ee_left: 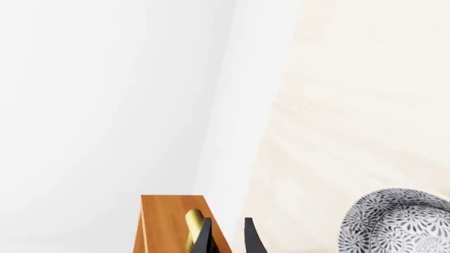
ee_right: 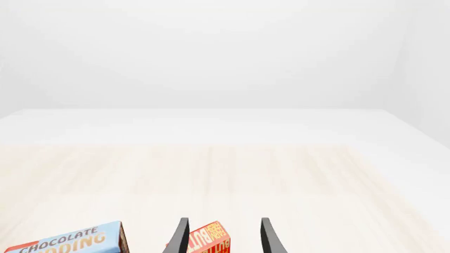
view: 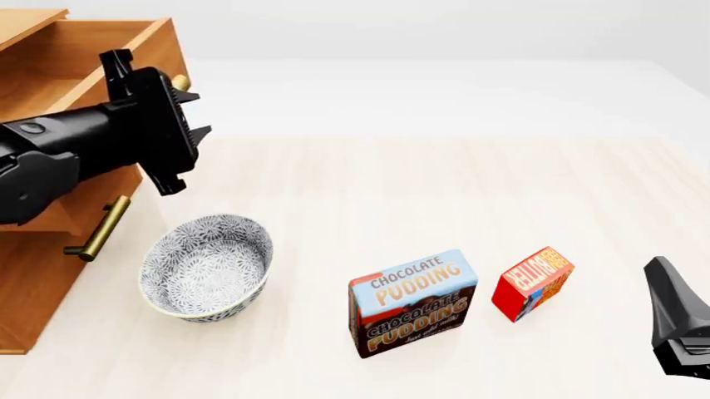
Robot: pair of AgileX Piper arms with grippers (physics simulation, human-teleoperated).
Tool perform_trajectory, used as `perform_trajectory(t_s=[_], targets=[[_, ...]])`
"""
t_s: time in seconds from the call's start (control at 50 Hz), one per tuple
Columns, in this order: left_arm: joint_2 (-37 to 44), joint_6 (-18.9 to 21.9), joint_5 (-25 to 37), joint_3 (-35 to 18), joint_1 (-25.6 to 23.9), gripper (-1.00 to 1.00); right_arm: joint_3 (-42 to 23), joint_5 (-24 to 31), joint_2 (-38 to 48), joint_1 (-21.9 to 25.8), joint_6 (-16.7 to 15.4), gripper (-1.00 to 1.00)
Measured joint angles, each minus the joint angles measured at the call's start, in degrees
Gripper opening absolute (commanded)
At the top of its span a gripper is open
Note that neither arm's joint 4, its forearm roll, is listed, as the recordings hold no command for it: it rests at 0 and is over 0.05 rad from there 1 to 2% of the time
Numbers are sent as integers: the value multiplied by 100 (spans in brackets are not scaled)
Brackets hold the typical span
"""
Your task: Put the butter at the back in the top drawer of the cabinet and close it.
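Spanning the scene, a pale wood table (view: pixel 444 199) meets plain white walls.
Left gripper (view: pixel 191 125), fingers parted, is at the brass handle (ee_left: pixel 193 226) of the pulled-out top drawer (view: pixel 83 62) of the cabinet (view: pixel 28 291); nearer the camera than it, the patterned bowl (view: pixel 206 266) holds nothing. Further right sits the pudding box (view: pixel 413 303), then the butter (view: pixel 533 283) ahead of the open right gripper (ee_right: pixel 222 240).
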Motion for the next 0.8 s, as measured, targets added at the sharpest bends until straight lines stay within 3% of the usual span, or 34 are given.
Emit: perform_trajectory(t_s=[0.18,0.2,0.8], targets=[[12,-59,108,-58,-27,-100,0,0,0,0,0,100],[19,-85,141,-80,-42,100,0,0,0,0,0,100],[168,-524,870,-694,-227,100,0,0,0,0,0,100]])
